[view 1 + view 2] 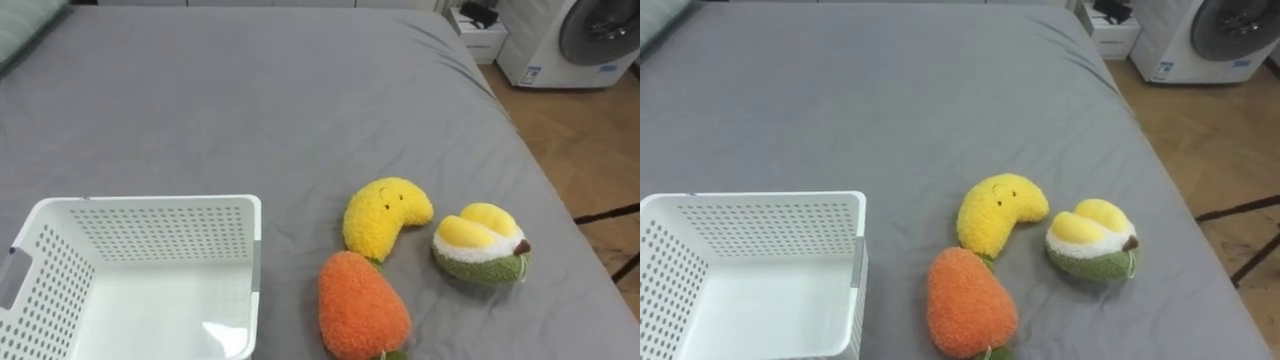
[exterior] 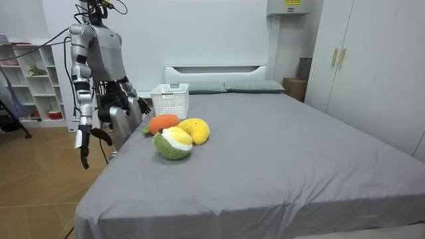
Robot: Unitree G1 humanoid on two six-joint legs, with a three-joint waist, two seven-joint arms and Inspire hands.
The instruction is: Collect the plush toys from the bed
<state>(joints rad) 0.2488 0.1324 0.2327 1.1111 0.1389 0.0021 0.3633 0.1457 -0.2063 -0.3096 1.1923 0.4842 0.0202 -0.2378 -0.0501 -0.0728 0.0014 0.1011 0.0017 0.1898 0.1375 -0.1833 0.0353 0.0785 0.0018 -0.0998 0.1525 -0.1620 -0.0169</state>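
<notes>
Three plush toys lie close together on the grey bed (image 1: 250, 100): a yellow banana with a face (image 1: 385, 212), an orange carrot (image 1: 362, 305) in front of it, and a green-and-yellow fruit (image 1: 480, 245) to their right. An empty white perforated basket (image 1: 150, 203) stands on the bed to their left. In the room view I stand upright at the bedside by the toys. My right hand (image 2: 85, 145) hangs low beside my body with relaxed fingers. My left hand (image 2: 137, 103) is held near the bed's edge by the basket (image 2: 170, 99).
A washing machine (image 1: 570, 40) and a small white box (image 1: 480, 35) stand on the wooden floor beyond the bed's right edge. Pillows (image 2: 252, 86) lie at the headboard. A white shelf (image 2: 33, 86) stands behind me, and a wardrobe (image 2: 358, 60) is across the bed.
</notes>
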